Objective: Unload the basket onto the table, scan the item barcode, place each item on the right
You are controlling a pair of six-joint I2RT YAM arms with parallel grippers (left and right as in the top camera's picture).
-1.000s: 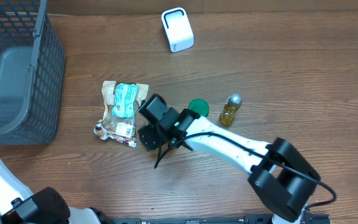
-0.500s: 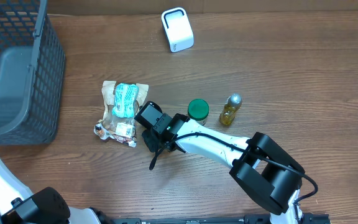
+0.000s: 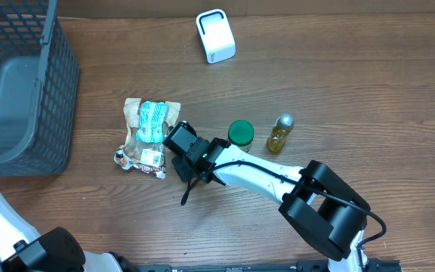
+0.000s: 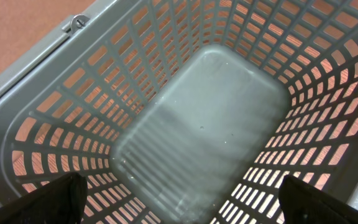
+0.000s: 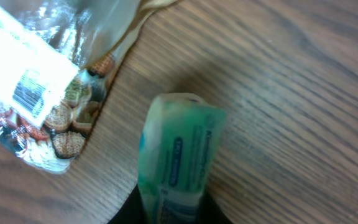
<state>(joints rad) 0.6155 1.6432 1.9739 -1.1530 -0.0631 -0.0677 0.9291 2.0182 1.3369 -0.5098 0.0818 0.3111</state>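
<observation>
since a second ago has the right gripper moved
Yes. The right gripper shifted slightly left, away from the green lid, which it no longer partly covers.

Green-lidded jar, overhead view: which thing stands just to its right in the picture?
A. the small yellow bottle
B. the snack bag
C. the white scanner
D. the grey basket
A: the small yellow bottle stands just right of the green-lidded jar. The white scanner sits far up the table, and the snack bag and the grey basket lie to the left.
</observation>
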